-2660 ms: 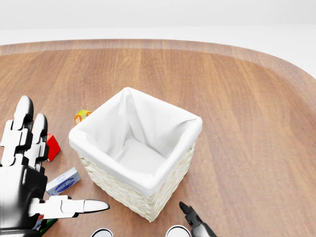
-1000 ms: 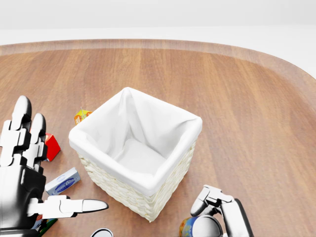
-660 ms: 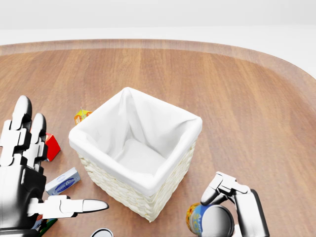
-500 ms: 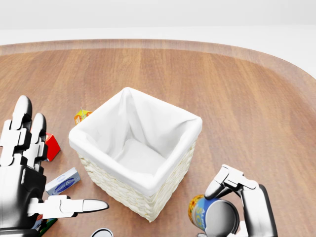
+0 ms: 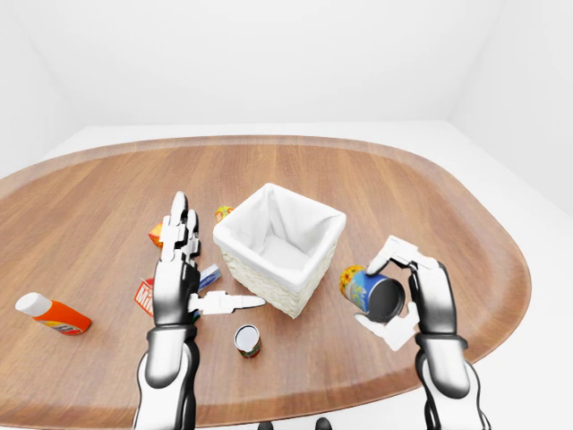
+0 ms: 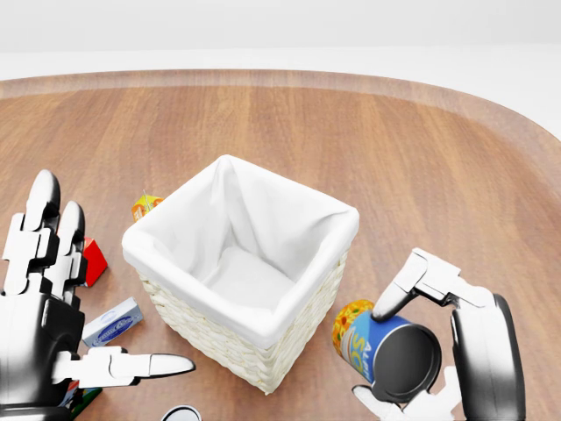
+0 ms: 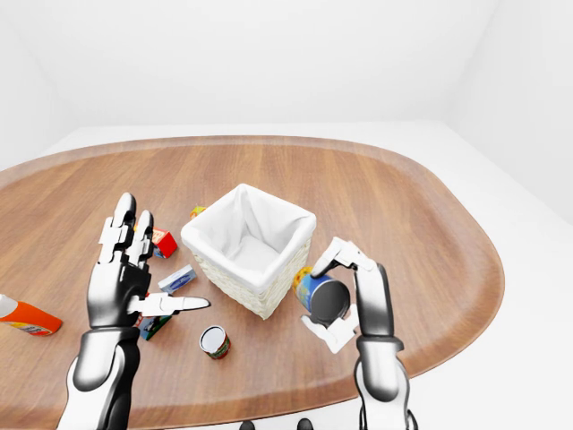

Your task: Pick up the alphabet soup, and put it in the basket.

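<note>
The robot's right three-finger hand (image 6: 438,351) has its fingers closed round the blue-and-yellow alphabet soup can (image 6: 386,346), two fingers over the top of the can, thumb underneath. The can is carried off the brown wooden oval table (image 5: 430,197), tipped on its side: the long axis runs roughly level, dark bottom end toward the camera, yellow-rimmed lid end pointing at the basket.

The square wicker basket with white cloth lining (image 6: 241,263) sits up and to the left of the can in the head view; the can is just beside its near right wall, not yet over the rim. Judgement: the carry needs to go left and up over the rim before letting go, and the right hand is clearly the nearer one (it already has the load).

The left hand (image 5: 179,278) hangs flat and spread wide on the basket's other side, holding nothing.

Clutter on the table left of the basket: a small upright tin can (image 5: 247,340), a red-orange bottle with white cap (image 5: 52,313), a small blue-white box (image 6: 112,322).
</note>
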